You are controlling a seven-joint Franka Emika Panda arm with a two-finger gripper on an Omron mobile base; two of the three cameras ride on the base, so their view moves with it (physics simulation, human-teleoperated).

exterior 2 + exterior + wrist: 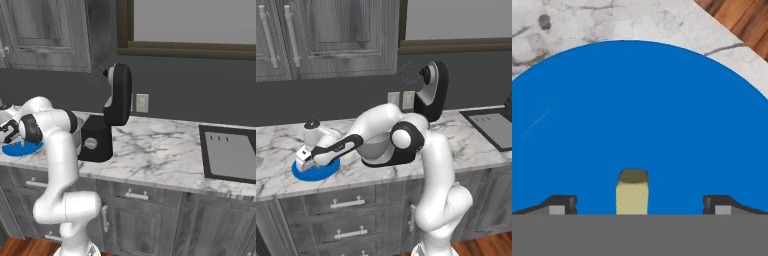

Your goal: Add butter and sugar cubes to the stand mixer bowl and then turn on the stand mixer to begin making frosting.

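My gripper [639, 206] hangs open just above the round blue plate [637, 115]. The pale-yellow butter [632, 192] lies on that plate between my two fingertips [559, 205], which stand wide apart and clear of it. In the left base view the gripper [306, 162] is low over the plate [315, 172] at the counter's left front. The black stand mixer [431, 92] stands with its head tilted up, and its grey stand mixer bowl [376, 145] is partly hidden behind my arm. From the right side I see the mixer [112, 115] and the plate [20, 148]. The sugar cubes are out of view.
A dark sink [230, 152] is set into the marble counter [160, 150] at the right. Wall outlets [401, 100] sit behind the mixer, upper cabinets [331, 35] hang above. The counter's front edge [356, 187] runs just beyond the plate, with drawers below.
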